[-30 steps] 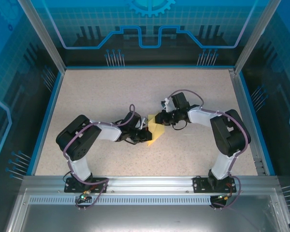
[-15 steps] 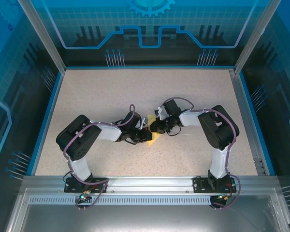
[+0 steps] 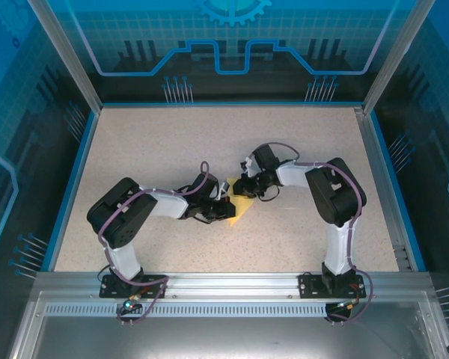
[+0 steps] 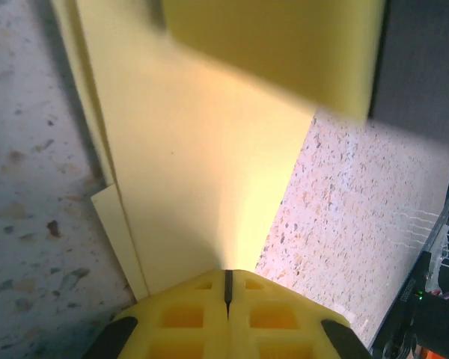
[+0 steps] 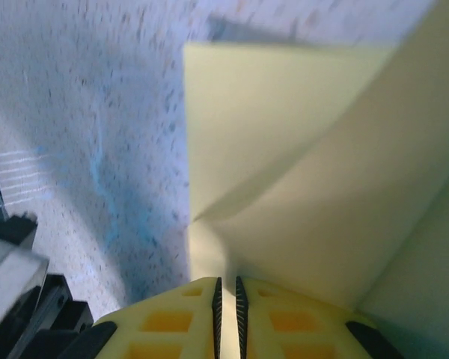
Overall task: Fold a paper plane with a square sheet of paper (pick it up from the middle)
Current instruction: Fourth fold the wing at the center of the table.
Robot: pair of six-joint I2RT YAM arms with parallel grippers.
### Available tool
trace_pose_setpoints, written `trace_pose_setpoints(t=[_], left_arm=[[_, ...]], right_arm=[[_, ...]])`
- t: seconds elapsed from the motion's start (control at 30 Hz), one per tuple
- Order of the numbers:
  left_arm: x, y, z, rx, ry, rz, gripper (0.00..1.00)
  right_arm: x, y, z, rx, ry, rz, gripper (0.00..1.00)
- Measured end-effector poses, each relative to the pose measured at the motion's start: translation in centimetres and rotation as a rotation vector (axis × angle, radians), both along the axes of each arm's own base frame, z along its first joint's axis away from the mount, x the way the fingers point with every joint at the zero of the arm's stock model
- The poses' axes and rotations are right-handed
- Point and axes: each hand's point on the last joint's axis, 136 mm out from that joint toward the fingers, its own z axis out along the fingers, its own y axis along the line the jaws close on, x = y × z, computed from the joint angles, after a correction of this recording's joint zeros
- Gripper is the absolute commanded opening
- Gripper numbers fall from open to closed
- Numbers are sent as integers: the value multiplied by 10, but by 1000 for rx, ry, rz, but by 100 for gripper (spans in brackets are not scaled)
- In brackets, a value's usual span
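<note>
Swung inward, the right arm (image 3: 333, 196) holds its right gripper (image 3: 242, 186) slightly open at the square sheet of paper (image 3: 244, 206), directly opposite the left gripper (image 3: 224, 210) clamped on the near edge.

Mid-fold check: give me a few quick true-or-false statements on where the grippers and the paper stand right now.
1. The left gripper and right gripper meet at the yellow paper near the middle of the table. True.
2. The left gripper is wide open. False: it is shut on the yellow paper.
3. The yellow paper lies as one flat layer. False: folded layers overlap.
4. The right gripper pinches the yellow paper. False: its jaws are slightly open.
</note>
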Motion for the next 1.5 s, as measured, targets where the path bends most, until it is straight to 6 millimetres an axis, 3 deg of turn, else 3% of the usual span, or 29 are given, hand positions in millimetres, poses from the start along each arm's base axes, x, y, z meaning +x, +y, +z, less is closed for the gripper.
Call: trace_pose_setpoints(t=[0.17,0.37,0.7,0.97,1.07,1.17,1.33,1.4,1.5], left_arm=[[0,0,0,-2,-3,0,0],[0,0,0,-5,-6,0,0],[0,0,0,-5,-8,-2,0],[-1,-1,1,-1,-21,-24,0],[-1,-1,1,5,-34,-44,0],[-2,-1,1,17,-48,-75,0],[-5,1,2,39,-68,-122,0],[-8,3,2,50,-65,-135,0],[-13,5,2,62,-57,-147,0]], right_arm=[[23,-7,0,-24,-24,-26,17],[33,-9,-1,-25,-4,-26,17],[69,-22,1,-30,-36,-77,18],[95,-35,15,-37,-101,-100,20],[94,-37,25,-41,-117,-92,22],[89,-38,48,-32,-155,-87,23],[64,-42,86,8,-216,-77,21],[51,-39,90,30,-217,-65,20],[25,-28,77,45,-176,-34,19]])
